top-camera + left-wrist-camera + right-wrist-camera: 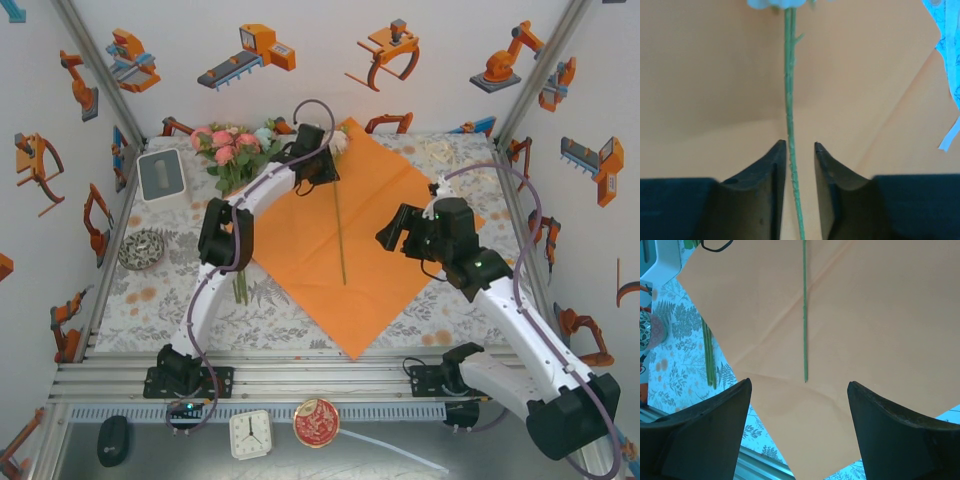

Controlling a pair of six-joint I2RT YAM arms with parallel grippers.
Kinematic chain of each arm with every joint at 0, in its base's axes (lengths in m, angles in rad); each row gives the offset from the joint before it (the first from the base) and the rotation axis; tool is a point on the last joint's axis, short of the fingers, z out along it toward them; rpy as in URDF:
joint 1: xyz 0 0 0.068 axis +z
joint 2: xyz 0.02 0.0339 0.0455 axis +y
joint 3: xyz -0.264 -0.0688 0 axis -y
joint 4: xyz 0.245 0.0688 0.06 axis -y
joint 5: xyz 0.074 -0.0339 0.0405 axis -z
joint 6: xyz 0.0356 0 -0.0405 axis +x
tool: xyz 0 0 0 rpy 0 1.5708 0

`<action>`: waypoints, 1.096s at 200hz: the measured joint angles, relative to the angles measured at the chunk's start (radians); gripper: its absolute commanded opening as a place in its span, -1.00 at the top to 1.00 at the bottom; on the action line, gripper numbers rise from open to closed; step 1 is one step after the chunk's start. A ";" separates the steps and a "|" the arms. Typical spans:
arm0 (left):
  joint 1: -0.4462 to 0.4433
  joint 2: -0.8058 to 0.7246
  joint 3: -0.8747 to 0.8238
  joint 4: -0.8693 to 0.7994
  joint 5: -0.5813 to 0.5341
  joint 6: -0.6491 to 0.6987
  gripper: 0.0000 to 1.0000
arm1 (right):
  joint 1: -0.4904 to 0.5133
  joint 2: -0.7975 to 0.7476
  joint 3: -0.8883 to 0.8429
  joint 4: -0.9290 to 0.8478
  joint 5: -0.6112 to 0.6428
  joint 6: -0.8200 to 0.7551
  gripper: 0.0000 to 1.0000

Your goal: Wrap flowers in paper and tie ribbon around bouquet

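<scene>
The left arm is arching up from its base at the near edge, elbow bending high over the left side of the table, and its wrist is dipping over the far corner of the paper [375, 215]. The left gripper [318, 165] is sitting low over a white rose [338, 141] lying on the sheet. On the left wrist view the left gripper [800, 145] is showing its fingers [771, 172] a narrow gap apart, the rose's green stem [789, 105] running between them and hugging one inner face, with daylight on the other side, so nothing is being pinched.

The right arm is leaning in from the near right corner, forearm sloping up and inward, and the right gripper [392, 238] is hovering above the right half of the paper [875, 325]. Its fingers [715, 425] are spreading wide, the right gripper [799, 384] pointing at the cut end of the stem [804, 310].

The rest of the flowers [235, 148] are lying by the far left corner, stems trailing under the left arm. A pale floppy strip, seemingly the ribbon [437, 152], is resting near the far right corner.

On the ledge in front of the near edge, a clock [250, 433] and a red round tin [316, 422] are sitting side by side; their markings are too small to read.
</scene>
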 measured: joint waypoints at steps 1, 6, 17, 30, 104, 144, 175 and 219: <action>0.001 0.000 0.002 -0.001 0.000 0.001 0.26 | 0.000 -0.001 0.000 0.000 0.000 0.000 -0.40; 0.003 0.000 0.010 -0.002 0.000 0.007 0.25 | -0.001 -0.006 -0.002 0.000 0.000 0.000 -0.40; 0.010 -0.010 0.015 -0.007 0.000 0.021 0.24 | -0.001 -0.016 -0.003 -0.004 0.001 0.000 -0.40; 0.022 -0.039 0.002 -0.029 0.000 0.043 0.24 | -0.001 -0.028 -0.004 -0.005 0.004 0.001 -0.40; 0.257 -0.771 -0.606 0.026 -0.129 0.280 0.23 | -0.001 -0.044 -0.014 -0.002 0.006 0.001 -0.39; 0.454 -0.833 -0.714 0.011 -0.138 0.353 0.24 | -0.001 0.004 -0.014 0.031 0.002 0.001 -0.39; 0.509 -0.689 -0.736 -0.026 -0.085 0.350 0.28 | -0.001 0.024 -0.014 0.031 -0.005 0.001 -0.39; 0.536 -0.506 -0.682 -0.101 -0.050 0.344 0.32 | -0.001 0.009 -0.014 0.027 -0.001 0.001 -0.38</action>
